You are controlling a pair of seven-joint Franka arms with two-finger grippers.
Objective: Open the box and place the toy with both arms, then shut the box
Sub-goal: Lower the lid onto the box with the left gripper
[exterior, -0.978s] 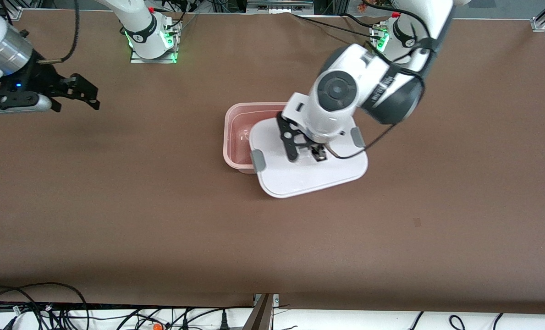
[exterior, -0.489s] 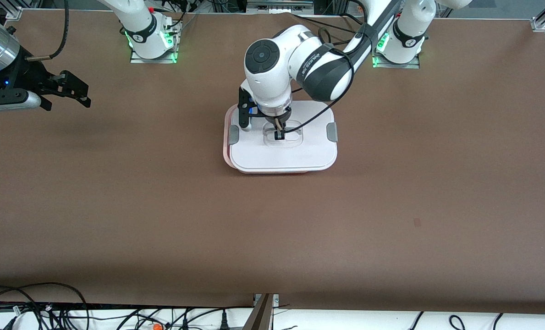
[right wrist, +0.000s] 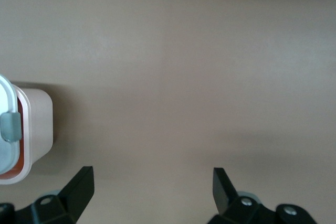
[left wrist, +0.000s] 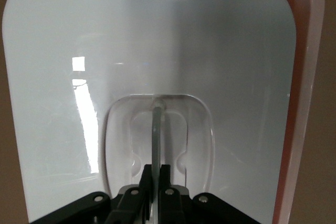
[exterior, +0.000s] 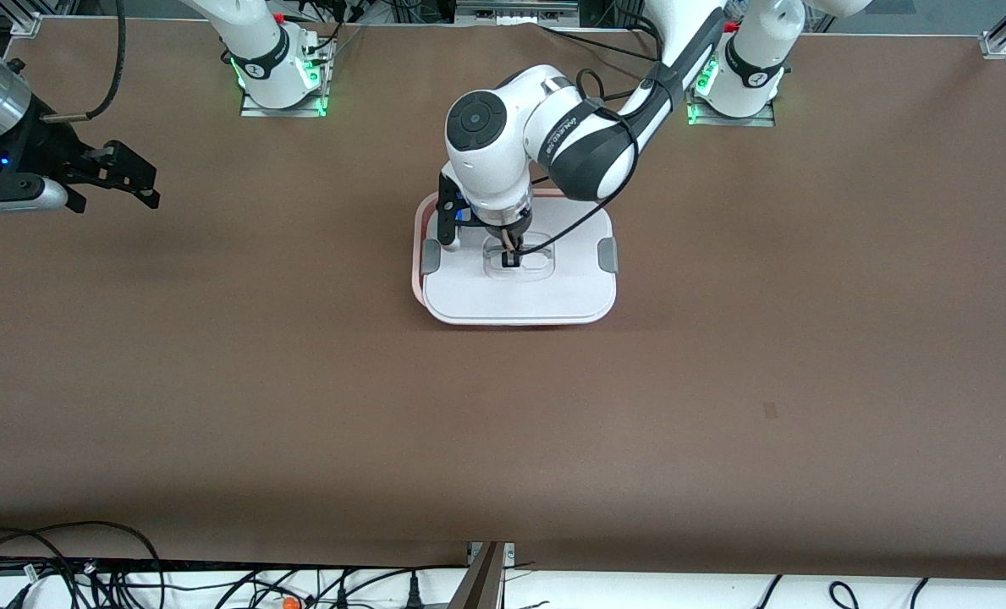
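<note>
White plastic now covers nearly the whole box (exterior: pixel 419 254): a second ago the lid (exterior: pixel 519 292) hung skewed off toward the left arm's end with the tub's mouth showing, and now it sits almost square on top. Only a thin pink strip of rim shows at nine o'clock of the lid, so I'd say it is resting there rather than pressed home. The box stands mid-table, roughly at the clock's centre. The left gripper (exterior: pixel 510 259) is down in the clear recessed handle (left wrist: pixel 156 129), its fingers pinched tight on the thin bar. The grey clips (exterior: pixel 607 255) at three and nine o'clock do not look snapped down, though I can't be sure. No toy is visible; if it is inside, the lid hides it. Out at about ten o'clock, the right gripper (exterior: pixel 134 173) waits over bare table (exterior: pixel 299 406), fingers spread wide and holding nothing. Closing looks nearly done.
</note>
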